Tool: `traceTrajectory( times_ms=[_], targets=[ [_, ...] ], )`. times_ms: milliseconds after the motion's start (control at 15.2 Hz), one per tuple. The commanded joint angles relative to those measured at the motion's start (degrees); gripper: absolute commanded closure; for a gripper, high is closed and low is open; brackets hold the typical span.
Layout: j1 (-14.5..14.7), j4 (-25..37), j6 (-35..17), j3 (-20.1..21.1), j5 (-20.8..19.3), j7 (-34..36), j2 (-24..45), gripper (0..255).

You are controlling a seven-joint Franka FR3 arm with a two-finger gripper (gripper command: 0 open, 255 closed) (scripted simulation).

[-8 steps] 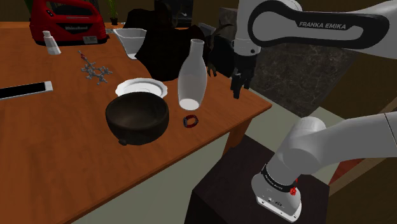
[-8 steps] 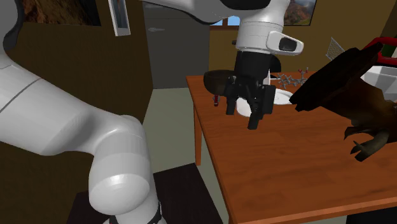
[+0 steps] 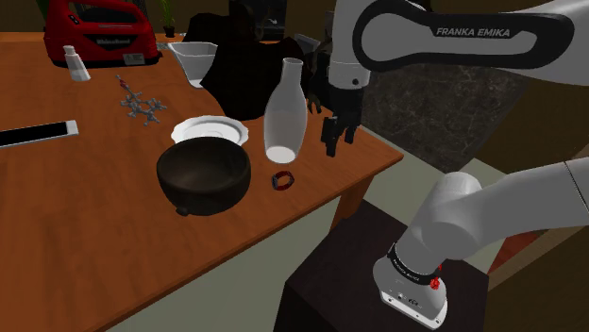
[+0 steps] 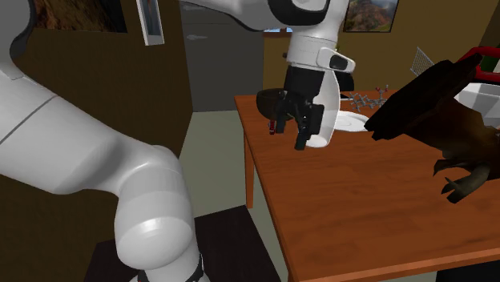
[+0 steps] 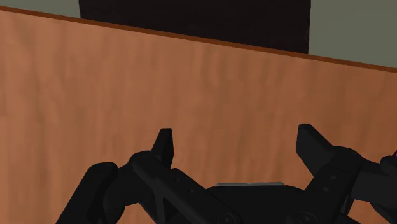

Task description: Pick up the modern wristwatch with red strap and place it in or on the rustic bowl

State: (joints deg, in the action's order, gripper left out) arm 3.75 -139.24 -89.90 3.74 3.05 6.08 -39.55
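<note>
Jaws spread above table (image 5: 95, 95) by its edge; wristwatch (image 3: 282, 179) just beside bowl (image 3: 204, 191)

Wood table (image 3: 75, 217), orange-brown top, thin legs, on pale grey-green floor (image 3: 208, 302). Shoulder view: dark mottled stone-look wall (image 3: 429, 113) past table's right end. 2nd ext view: dark brown wall (image 4: 104, 80) w/ framed pic (image 4: 150, 22), landscape pic (image 4: 372, 14) at top right, tall dark grey panel (image 4: 224, 60) between them, door or cabinet, can't tell. Lighting dim overall.
</note>
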Motion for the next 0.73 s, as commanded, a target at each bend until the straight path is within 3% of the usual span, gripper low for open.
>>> traceTrajectory(
  times_ms=[0, 660],
  targets=[
    [1.04, 0.81, -1.45, 1.60, 3.07, 2.59, 2.03, 0],
    [5.29, 7.35, -8.30, 8.36, 15.25, 13.21, 12.12, 0]
  ],
)
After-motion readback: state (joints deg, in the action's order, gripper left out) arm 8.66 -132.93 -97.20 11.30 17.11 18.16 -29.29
